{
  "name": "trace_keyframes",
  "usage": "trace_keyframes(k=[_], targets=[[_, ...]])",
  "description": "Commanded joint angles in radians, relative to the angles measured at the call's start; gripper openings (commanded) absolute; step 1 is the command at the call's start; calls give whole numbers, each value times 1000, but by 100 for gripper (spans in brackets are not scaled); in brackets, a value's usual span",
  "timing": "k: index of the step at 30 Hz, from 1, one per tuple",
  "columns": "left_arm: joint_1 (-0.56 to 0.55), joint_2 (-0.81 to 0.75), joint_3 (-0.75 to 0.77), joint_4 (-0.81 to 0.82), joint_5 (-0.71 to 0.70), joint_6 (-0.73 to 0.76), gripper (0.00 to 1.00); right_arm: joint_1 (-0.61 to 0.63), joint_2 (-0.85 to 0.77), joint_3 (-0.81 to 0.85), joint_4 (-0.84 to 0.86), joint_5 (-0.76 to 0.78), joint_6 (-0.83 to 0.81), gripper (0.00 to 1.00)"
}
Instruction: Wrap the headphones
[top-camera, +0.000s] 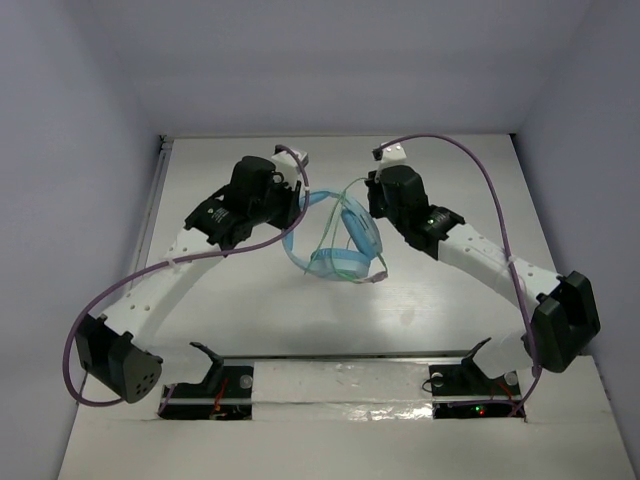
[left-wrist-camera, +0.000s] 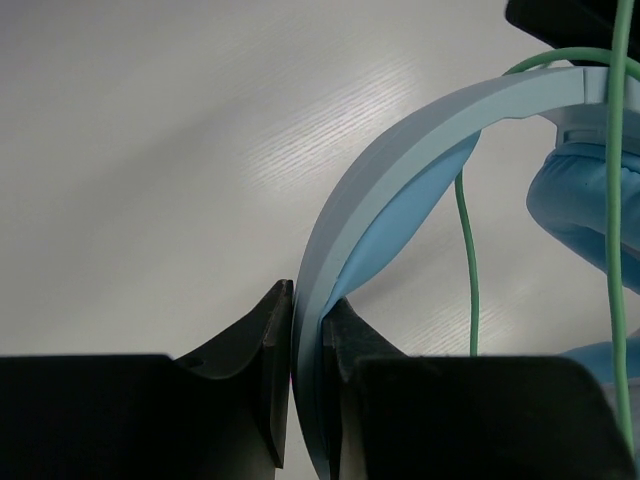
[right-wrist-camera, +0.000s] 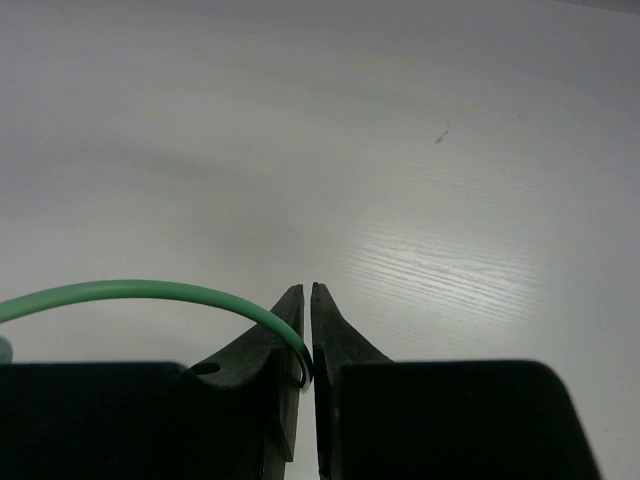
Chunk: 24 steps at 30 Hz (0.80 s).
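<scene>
Light blue plastic and padding mark the headphones (top-camera: 338, 250), which hang over about the middle of the white tabletop (top-camera: 420, 310), between the two arms' wrists in the top view. The left fingers (left-wrist-camera: 268, 350) are closed tight on the headband (left-wrist-camera: 400, 160) — one black finger is pressed to its outer face and the other to its inner lining, with no gap showing on either side. From that grip the headband arcs up and to the right across the left wrist view, ending at a padded ear cup (left-wrist-camera: 580, 210). A slice of the second cup shows at the lower right edge. The cups hang clear of the tabletop. The thin green cord (right-wrist-camera: 140, 290) shows in the top view as a pale loop between the two wrists, and in the left wrist view two strands of it hang down beside the headband and cup. The right fingers (right-wrist-camera: 330, 345) are all but closed, with only a hairline slit between the tips, and they pinch the cord low in that slit — it curves in from the left edge of the right wrist view and disappears between them. Thick purple cables (top-camera: 110, 290) run along both arms
</scene>
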Motion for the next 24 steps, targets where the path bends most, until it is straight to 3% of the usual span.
trace_keyframes(k=[1, 8, 11, 15, 20, 24], targets=[[8, -46, 97, 54, -46, -65, 0, -1, -66, -27, 129, -35, 68, 12], [72, -84, 102, 97, 128, -87, 0, -1, -59, -55, 141, -32, 71, 11], [124, -93, 125, 118, 239, -117, 0, -1, -68, -99, 228, -75, 88, 27], [149, -93, 172, 147, 357, -153, 0, -23, -78, -177, 334, -151, 118, 38], [149, -93, 206, 157, 394, -183, 0, -53, -54, -236, 503, -277, 149, 48], [149, -96, 222, 144, 388, -188, 0, -63, -14, -238, 595, -328, 151, 47]])
